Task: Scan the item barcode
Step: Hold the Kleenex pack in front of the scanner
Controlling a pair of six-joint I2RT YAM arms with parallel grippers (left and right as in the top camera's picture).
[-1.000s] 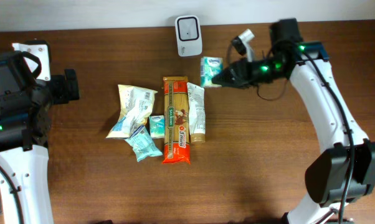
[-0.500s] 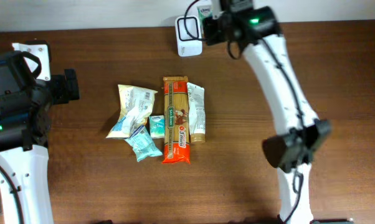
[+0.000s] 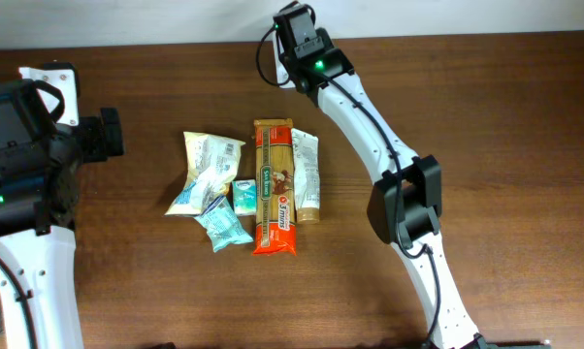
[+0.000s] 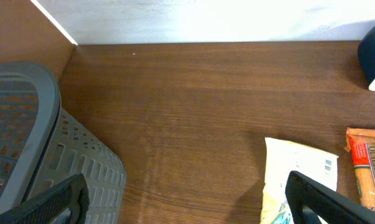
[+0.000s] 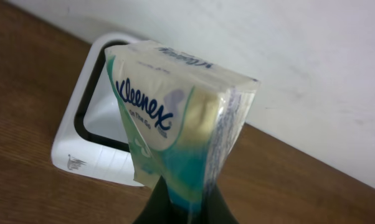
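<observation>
While at scanner (image 5: 75,149), "Kleenex" tissue pk (image 5: 175,106).

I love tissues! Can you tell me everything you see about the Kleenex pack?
The Kleenex pack is a small, soft packet in shiny plastic wrap, white and teal, with the blue Kleenex name on its face. It stands on end, leaning a little, pinched at its bottom by the right arm's fingers. It is held in the air in front of the white scanner near the wall. Only the fingers can be seen touching it.
</observation>
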